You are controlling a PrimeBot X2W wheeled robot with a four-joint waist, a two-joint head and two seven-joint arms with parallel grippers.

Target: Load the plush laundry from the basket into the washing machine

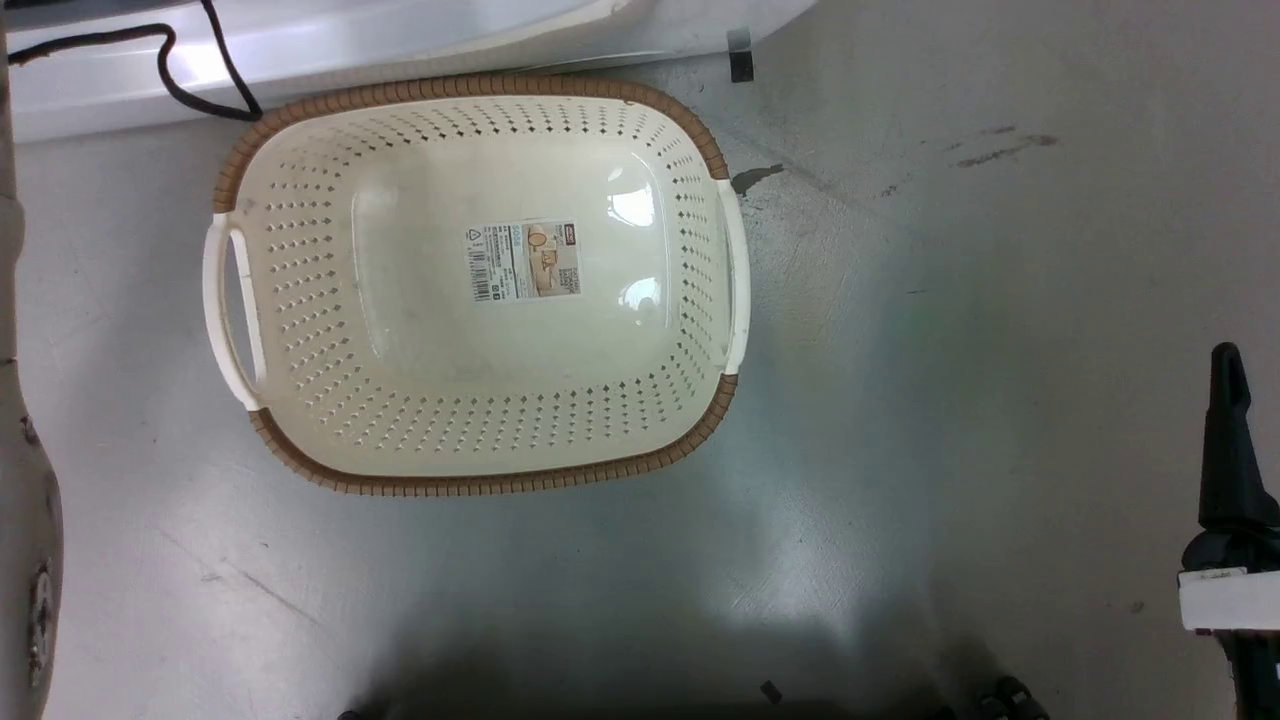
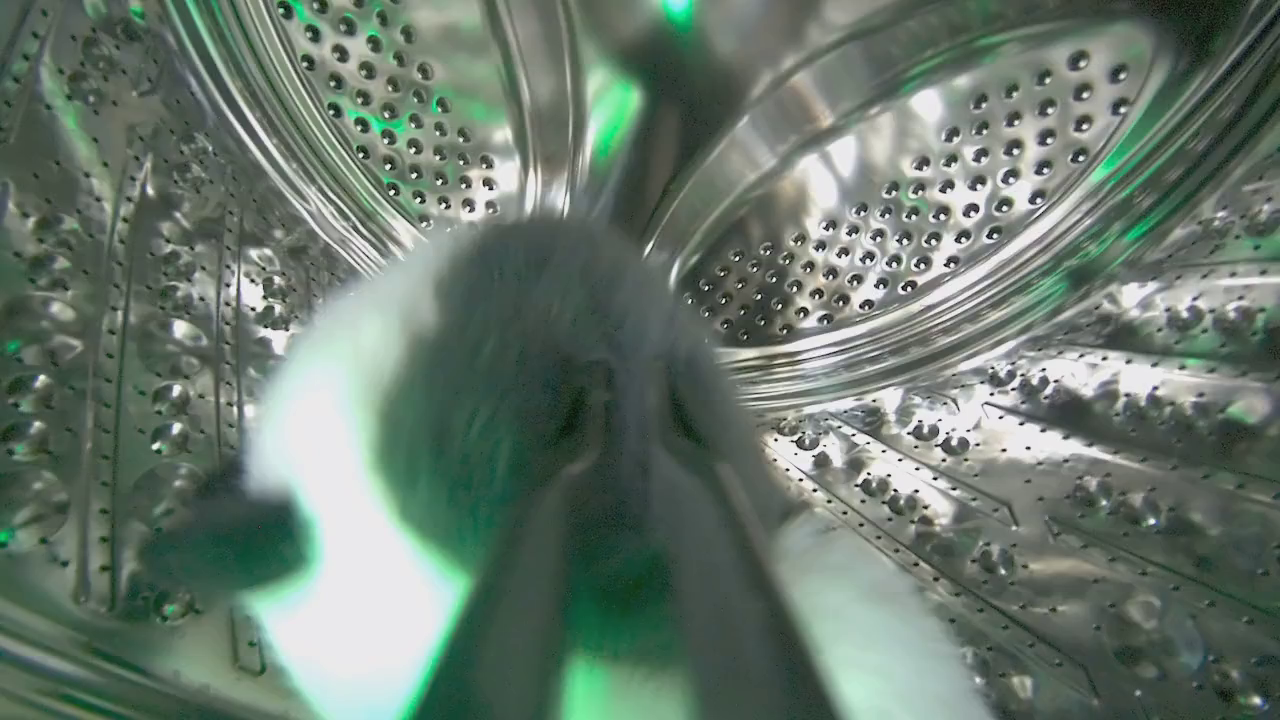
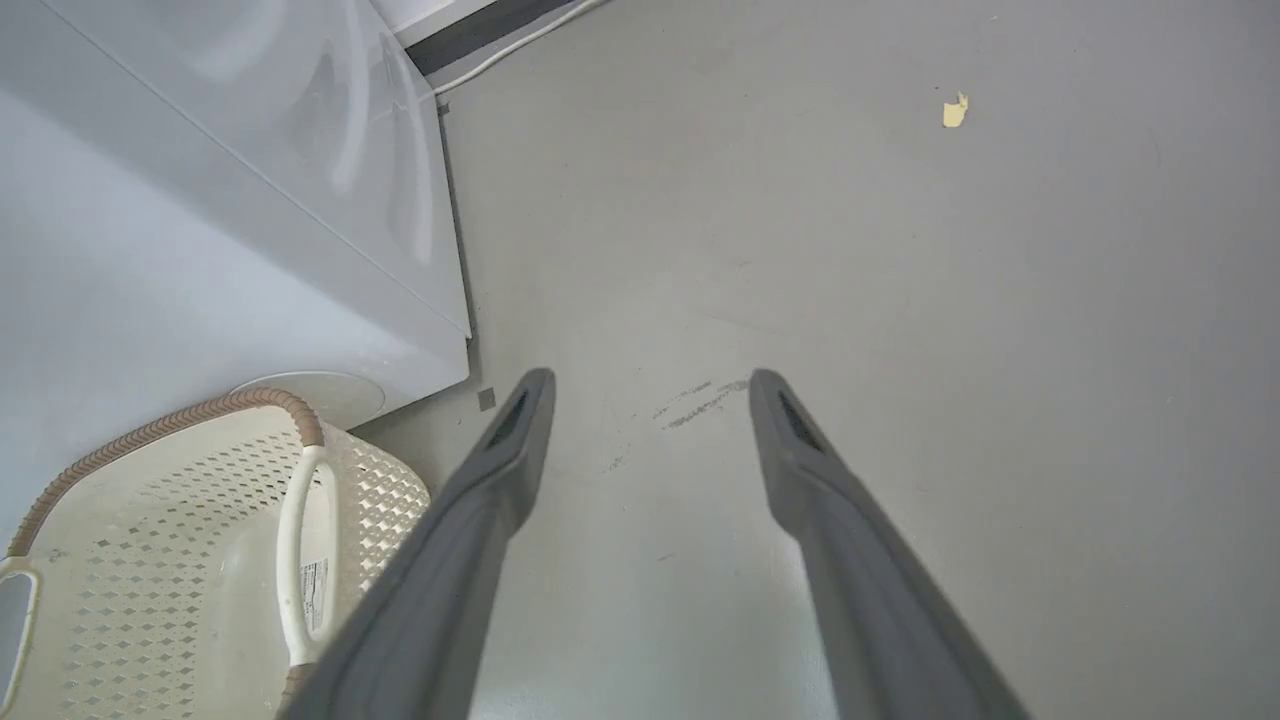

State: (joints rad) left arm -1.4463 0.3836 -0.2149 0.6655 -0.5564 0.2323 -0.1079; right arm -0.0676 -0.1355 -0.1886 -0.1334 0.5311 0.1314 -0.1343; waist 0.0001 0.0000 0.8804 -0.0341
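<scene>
The plush laundry (image 2: 480, 380), black fur with white patches, hangs blurred inside the washing machine's shiny steel drum (image 2: 950, 150). My left gripper (image 2: 640, 400) has its fingertips sunk in the fur, jaws a little apart; whether they still grip it I cannot tell. The cream basket (image 1: 480, 88) stands on the floor in front of the white washing machine (image 1: 400, 40), with only its label sticker (image 1: 523, 261) inside. To the right of the basket (image 3: 150, 560), my right gripper (image 3: 650, 385) hangs open over bare floor, holding nothing.
A black cable (image 1: 190, 90) loops over the washer's base by the basket's far left corner. A pale curved shape (image 1: 15, 400) runs down the head view's left edge. Grey floor with scuff marks (image 3: 700, 400) and a small yellow scrap (image 3: 955, 110) stretches right of the basket.
</scene>
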